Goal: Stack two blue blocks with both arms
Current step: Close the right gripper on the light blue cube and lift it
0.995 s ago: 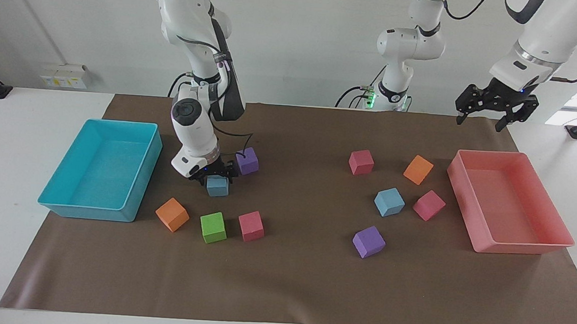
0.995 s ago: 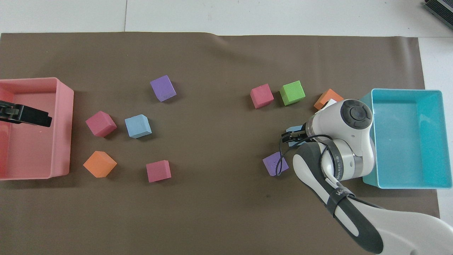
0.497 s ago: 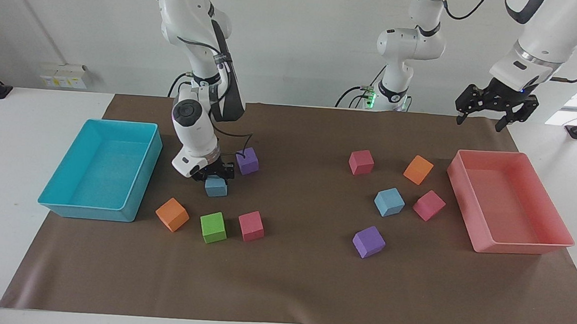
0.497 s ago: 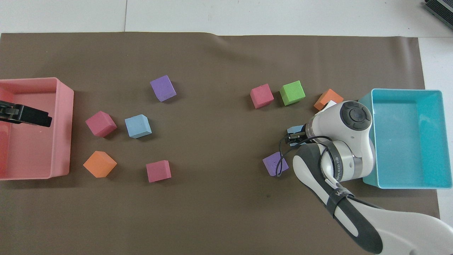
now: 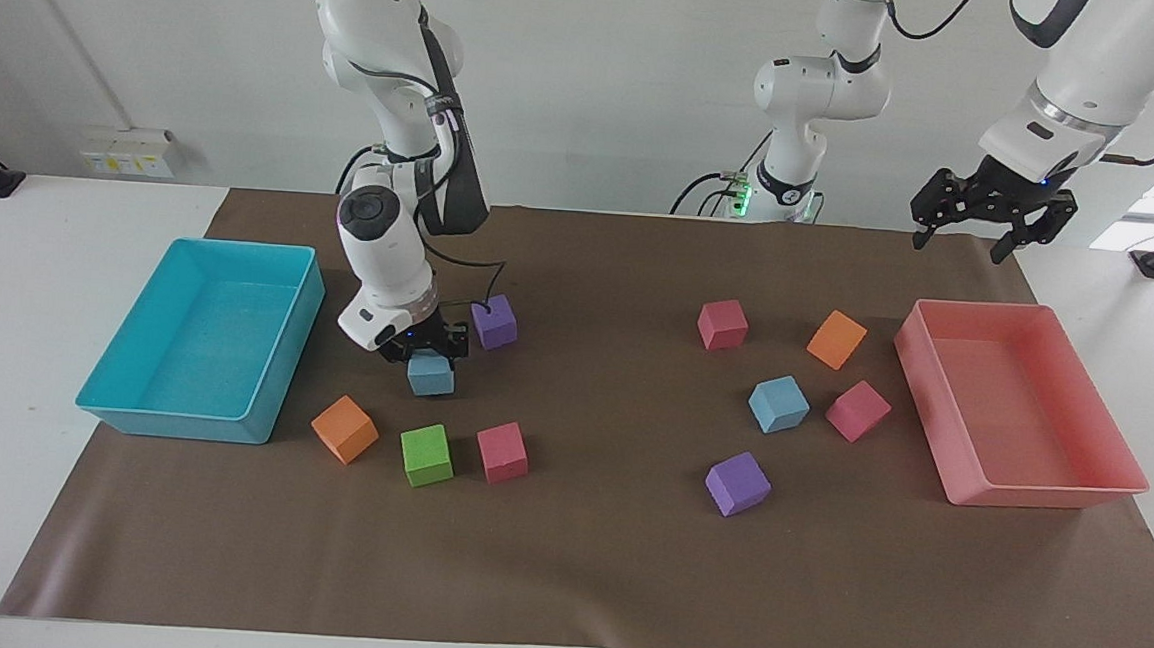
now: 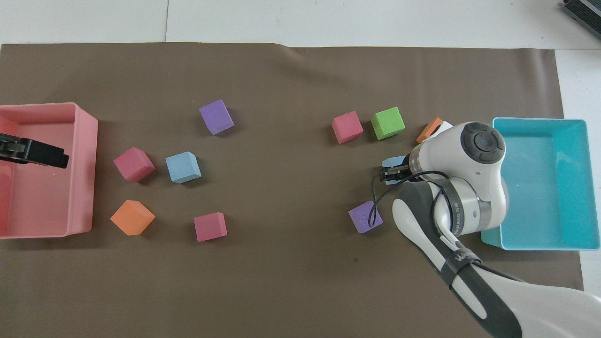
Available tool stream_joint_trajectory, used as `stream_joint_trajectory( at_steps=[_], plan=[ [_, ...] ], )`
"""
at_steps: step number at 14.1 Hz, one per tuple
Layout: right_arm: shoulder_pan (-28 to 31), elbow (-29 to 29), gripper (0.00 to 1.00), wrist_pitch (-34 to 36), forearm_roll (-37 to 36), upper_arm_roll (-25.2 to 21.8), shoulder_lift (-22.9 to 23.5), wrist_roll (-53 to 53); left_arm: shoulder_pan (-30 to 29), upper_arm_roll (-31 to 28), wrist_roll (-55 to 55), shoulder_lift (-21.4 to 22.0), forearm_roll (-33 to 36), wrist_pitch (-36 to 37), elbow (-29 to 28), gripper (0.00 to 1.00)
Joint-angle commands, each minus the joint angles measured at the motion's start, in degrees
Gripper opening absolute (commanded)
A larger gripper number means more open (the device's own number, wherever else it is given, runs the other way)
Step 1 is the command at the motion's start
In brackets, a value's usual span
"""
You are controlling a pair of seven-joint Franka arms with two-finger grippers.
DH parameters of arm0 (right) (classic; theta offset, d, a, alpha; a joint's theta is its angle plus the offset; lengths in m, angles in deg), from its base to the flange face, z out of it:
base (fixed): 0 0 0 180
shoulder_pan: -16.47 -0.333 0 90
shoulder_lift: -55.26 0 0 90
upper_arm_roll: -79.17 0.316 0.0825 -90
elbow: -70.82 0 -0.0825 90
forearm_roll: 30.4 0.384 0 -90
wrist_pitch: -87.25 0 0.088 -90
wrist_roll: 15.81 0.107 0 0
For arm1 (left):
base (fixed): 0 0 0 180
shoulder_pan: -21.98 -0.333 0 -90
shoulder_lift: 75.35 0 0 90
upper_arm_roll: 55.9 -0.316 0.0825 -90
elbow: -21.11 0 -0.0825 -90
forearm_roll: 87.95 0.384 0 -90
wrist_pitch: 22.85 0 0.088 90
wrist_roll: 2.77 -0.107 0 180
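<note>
One blue block (image 5: 431,373) sits between the fingers of my right gripper (image 5: 425,347), which is shut on its top, at or just above the brown mat beside the turquoise tray. In the overhead view parts of this block (image 6: 392,163) show on both sides of the right gripper (image 6: 392,172). The other blue block (image 5: 778,403) lies free on the mat toward the left arm's end, also seen in the overhead view (image 6: 183,167). My left gripper (image 5: 984,224) is open and empty, raised over the pink tray (image 5: 1038,489), and waits.
A purple cube (image 5: 494,321) lies close beside the right gripper. Orange (image 5: 344,429), green (image 5: 427,454) and pink (image 5: 502,452) cubes lie farther from the robots. The turquoise tray (image 5: 171,411) stands at the right arm's end. Pink (image 5: 858,410), purple (image 5: 738,483) and orange (image 5: 837,339) cubes surround the free blue block.
The right arm's wrist has risen and swung a little toward the turquoise tray, with the blue block shifting slightly with it. The left arm has not moved.
</note>
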Motion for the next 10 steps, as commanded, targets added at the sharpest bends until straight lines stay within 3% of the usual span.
stream_joint_trajectory(
  at_steps=[1, 3, 8, 10],
  plan=[
    [0.2, -4.8, 0.0, 7.1, 0.8, -0.2, -2.2, -1.7, -0.8, 0.4, 0.2, 1.3, -0.5, 0.5, -1.2, 1.0],
    [-0.2, -9.9, 0.0, 11.5, 0.5, -0.1, -0.8, -1.6, -0.8, 0.4, 0.2, 1.3, -0.6, 0.5, -1.2, 1.0],
    [-4.5, -15.1, 0.0, 11.6, 1.5, 0.2, 1.5, 7.3, -0.8, 0.4, 0.2, 1.3, -0.5, 0.5, -1.2, 1.0],
    [-7.8, -19.3, 0.0, 11.7, 1.4, 0.3, 5.0, 12.1, -0.8, 0.4, 0.2, 1.3, -0.5, 0.5, -1.2, 1.0]
  ],
)
